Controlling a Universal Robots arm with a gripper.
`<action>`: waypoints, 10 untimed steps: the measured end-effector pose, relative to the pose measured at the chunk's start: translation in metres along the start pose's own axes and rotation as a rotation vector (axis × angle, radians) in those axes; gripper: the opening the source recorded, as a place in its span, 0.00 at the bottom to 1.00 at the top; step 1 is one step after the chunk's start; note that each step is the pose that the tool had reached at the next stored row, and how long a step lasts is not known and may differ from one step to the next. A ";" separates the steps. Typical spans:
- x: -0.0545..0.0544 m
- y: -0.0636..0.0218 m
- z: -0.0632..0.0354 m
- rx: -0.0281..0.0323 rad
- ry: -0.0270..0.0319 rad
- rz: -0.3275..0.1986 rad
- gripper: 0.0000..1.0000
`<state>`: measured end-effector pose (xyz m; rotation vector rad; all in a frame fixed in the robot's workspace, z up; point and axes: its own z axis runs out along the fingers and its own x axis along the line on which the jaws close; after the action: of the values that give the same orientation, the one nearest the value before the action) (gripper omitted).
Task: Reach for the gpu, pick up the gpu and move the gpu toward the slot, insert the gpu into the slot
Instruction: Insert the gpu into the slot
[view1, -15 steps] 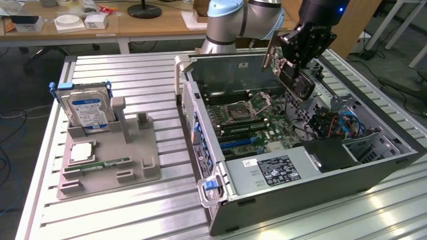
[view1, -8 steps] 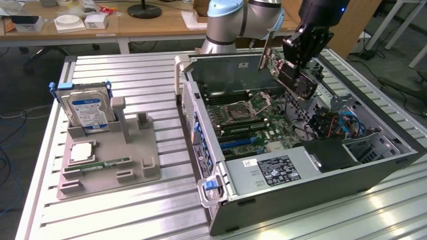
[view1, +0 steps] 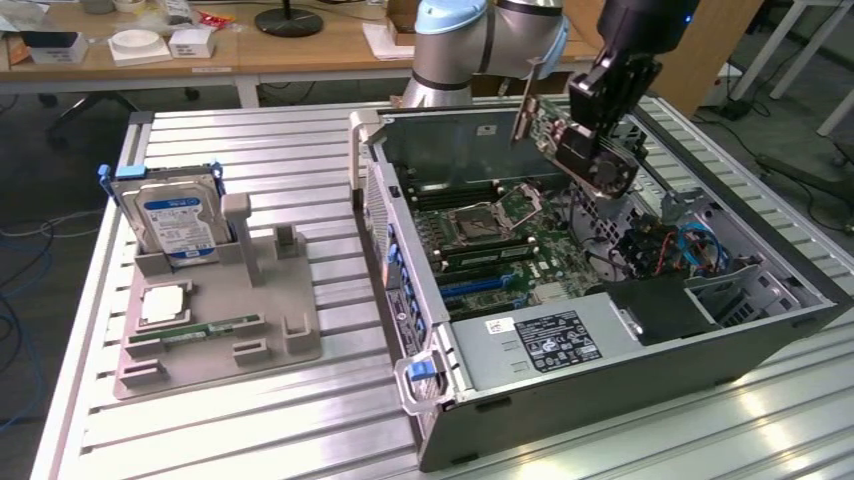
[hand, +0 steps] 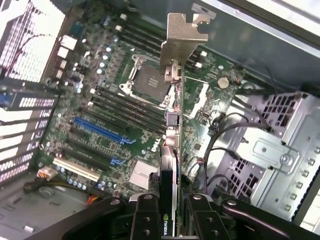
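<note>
The gpu (view1: 577, 143), a green card with a black fan and a silver end bracket, hangs tilted in the air above the open computer case (view1: 747, 345). My gripper (view1: 597, 108) is shut on it from above. In the wrist view the gpu (hand: 172, 115) runs edge-on away from my gripper (hand: 170, 212), its silver bracket at the far end, over the motherboard (hand: 100, 105). The blue expansion slot (hand: 100, 131) and the black slots beside it lie on the board below the card, well apart from it.
The case lies on its side on a ribbed metal table (view1: 267, 420). A grey fixture (view1: 220, 330) at the exterior view's left holds a blue-labelled hard drive (view1: 174, 215) and a memory stick (view1: 200, 328). Cables (view1: 674, 245) and a drive cage fill the case's right part.
</note>
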<state>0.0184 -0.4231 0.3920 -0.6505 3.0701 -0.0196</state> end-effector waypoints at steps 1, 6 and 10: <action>0.000 -0.0001 0.0001 -0.0001 -0.0003 -0.015 0.26; 0.000 -0.0006 0.0003 -0.0001 -0.0010 -0.074 0.26; 0.001 -0.0010 0.0006 -0.0001 -0.0016 -0.123 0.26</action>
<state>0.0180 -0.4244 0.3915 -0.8372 3.0237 -0.0191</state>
